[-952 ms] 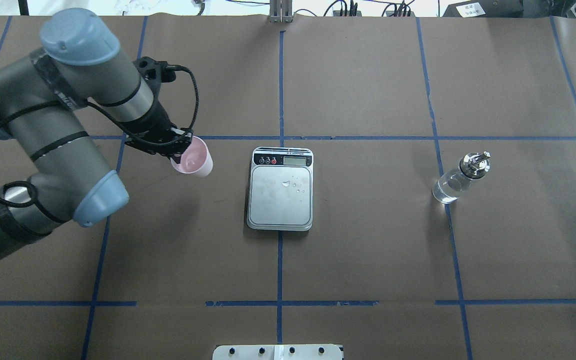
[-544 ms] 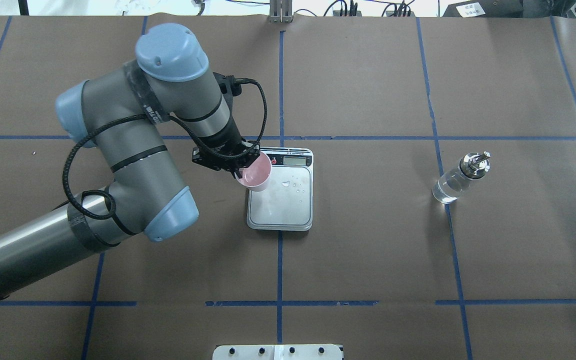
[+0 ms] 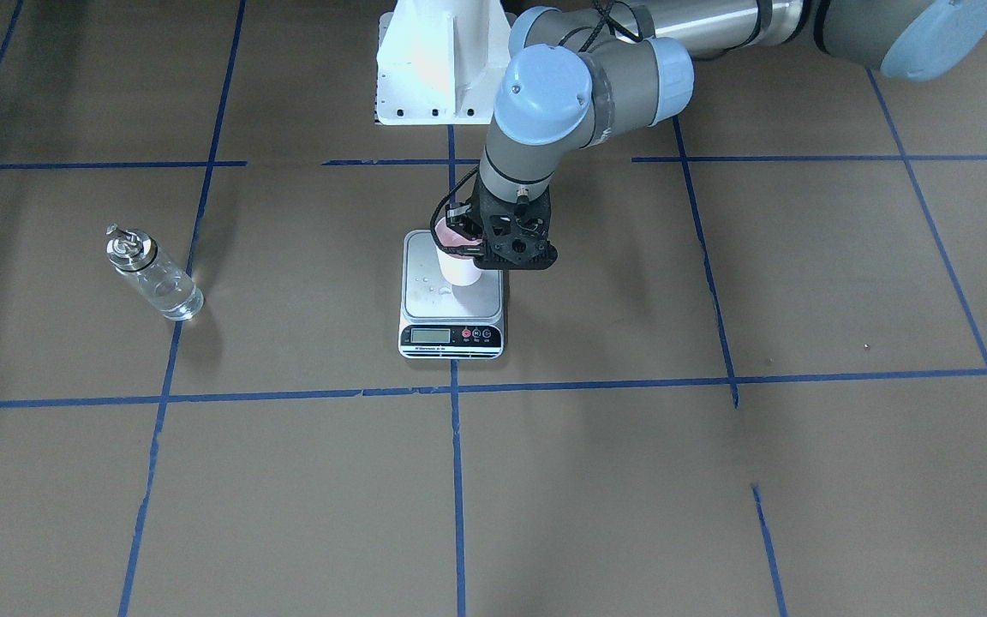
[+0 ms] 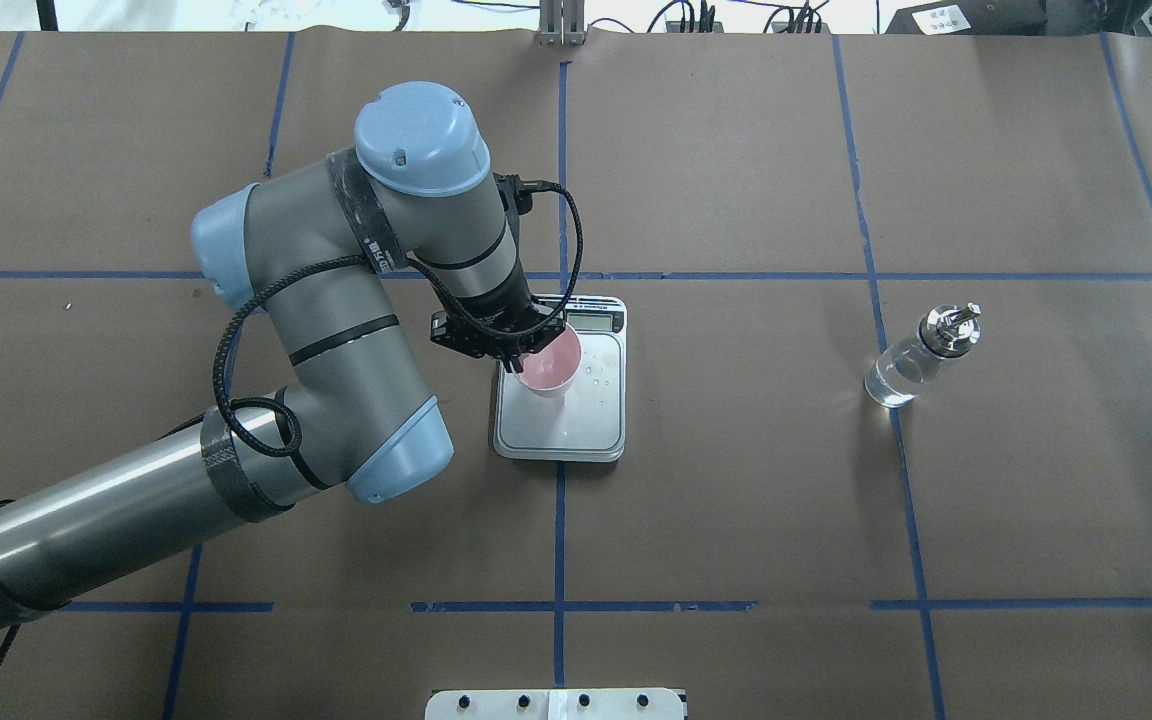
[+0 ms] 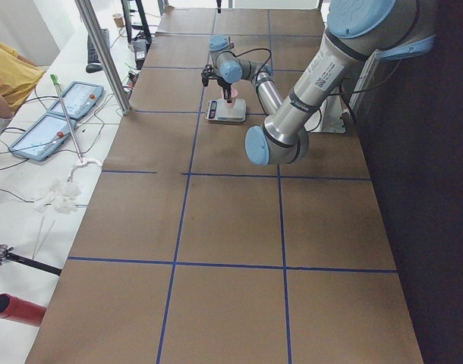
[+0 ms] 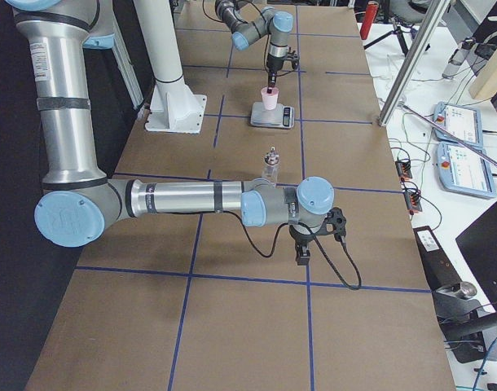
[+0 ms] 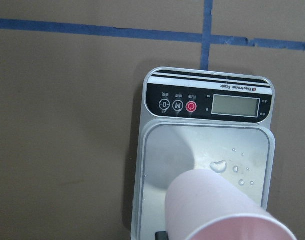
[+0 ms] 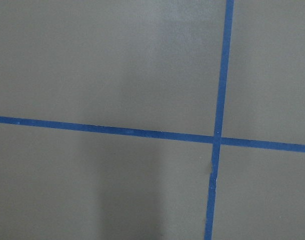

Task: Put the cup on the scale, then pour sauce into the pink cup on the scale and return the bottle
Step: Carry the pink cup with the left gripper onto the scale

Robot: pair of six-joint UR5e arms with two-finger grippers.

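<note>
My left pincer (image 4: pixel 519 354) is closed narrow on the rim of the pale pink cup (image 4: pixel 549 362), pinching the wall at the cup's 9 o'clock side in the overhead view. The cup is upright, mouth up, over the silver platform of the scale (image 4: pixel 561 428), toward the platform's 11 o'clock corner and next to the black strip with the display. From the wrist view, the cup (image 7: pixel 220 205) fills the lower right and the display (image 7: pixel 236 106) lies at 12 o'clock beyond it, its digits too faint to read. A few water drops (image 7: pixel 220 165) sit on the platform just past the cup. I cannot tell whether the cup's base touches the platform or hangs just above it.

The bottle (image 4: pixel 911 362) stands well apart at 3 o'clock from the scale, on the brown table (image 4: pixel 736 480), silver spout cap on top. The clear sauce (image 4: pixel 891 383) fills its lower part.

My right pincer (image 6: pixel 302 254) hangs well above the table, away from the scale. Whether it is wide or narrow, I cannot tell. Its wrist view shows only crossing blue tape lines (image 8: pixel 217 75).
</note>
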